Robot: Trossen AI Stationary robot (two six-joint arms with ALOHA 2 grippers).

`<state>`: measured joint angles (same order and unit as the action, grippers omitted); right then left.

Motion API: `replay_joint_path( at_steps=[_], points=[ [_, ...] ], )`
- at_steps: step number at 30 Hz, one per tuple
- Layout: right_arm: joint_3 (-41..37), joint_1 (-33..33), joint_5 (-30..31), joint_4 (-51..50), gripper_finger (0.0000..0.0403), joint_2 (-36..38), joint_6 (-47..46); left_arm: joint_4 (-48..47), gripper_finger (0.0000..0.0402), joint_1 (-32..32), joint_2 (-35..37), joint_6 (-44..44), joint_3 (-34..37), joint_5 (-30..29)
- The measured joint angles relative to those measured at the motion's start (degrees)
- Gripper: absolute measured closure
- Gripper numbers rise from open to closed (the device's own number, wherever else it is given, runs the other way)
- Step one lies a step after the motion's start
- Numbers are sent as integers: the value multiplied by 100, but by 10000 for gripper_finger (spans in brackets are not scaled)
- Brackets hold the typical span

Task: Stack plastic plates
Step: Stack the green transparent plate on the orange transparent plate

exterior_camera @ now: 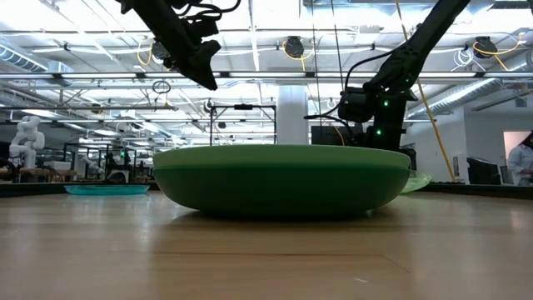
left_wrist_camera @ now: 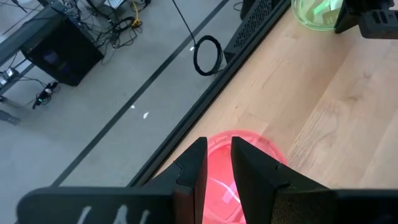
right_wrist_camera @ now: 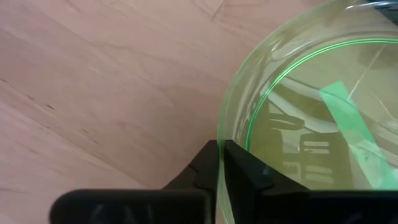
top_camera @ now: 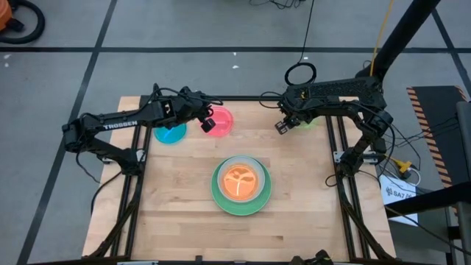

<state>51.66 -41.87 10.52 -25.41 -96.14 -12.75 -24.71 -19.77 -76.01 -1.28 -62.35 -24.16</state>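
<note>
A stack sits mid-table: a dark green plate (top_camera: 221,202) (exterior_camera: 283,179) at the bottom, paler plates inside it and an orange plate (top_camera: 241,182) on top. The translucent blue plate (top_camera: 170,135) (exterior_camera: 107,189) and the pink-red plate (top_camera: 222,121) (left_wrist_camera: 249,140) lie flat near the far left edge. My left gripper (top_camera: 208,124) (left_wrist_camera: 217,144) (exterior_camera: 208,82) hangs high above the pink-red plate, touching nothing, its fingers a narrow gap apart. My right gripper (top_camera: 282,126) (right_wrist_camera: 221,146) is shut on the yellow-green plate (top_camera: 307,121) (right_wrist_camera: 311,124) (exterior_camera: 416,181) near the far right edge. My right gripper pinches the yellow-green plate's rim (right_wrist_camera: 219,134) on the side facing the table's middle. One finger (right_wrist_camera: 202,162) is outside the rim and one finger (right_wrist_camera: 245,165) is inside the bowl. The plate is still on the table.
Bare wood lies between the stack and each far plate, and all along the near half of the table. The table's far edge (left_wrist_camera: 205,106) runs close behind the pink-red plate, with floor and a cable loop (left_wrist_camera: 208,56) beyond it.
</note>
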Motion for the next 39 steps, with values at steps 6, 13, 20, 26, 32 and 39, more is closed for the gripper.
replay_joint_path(
  at_steps=[6,13,20,26,32,39],
  points=[
    [0,36,3,-3,390,0,73,-41,321,0,0,0,0,0],
    [151,221,15,-227,390,-9,151,-72,321,-2,-2,0,0,0],
    [524,508,2,-606,390,-13,299,-32,321,0,-2,-56,0,-2],
    [861,846,258,-982,396,-11,319,-20,321,0,-2,-55,0,-2],
    [1101,1159,316,-1187,400,-4,341,-60,321,3,-2,-60,0,-214],
    [1300,1442,315,-1421,401,-2,314,-461,321,17,98,55,4,-728]
  ],
)
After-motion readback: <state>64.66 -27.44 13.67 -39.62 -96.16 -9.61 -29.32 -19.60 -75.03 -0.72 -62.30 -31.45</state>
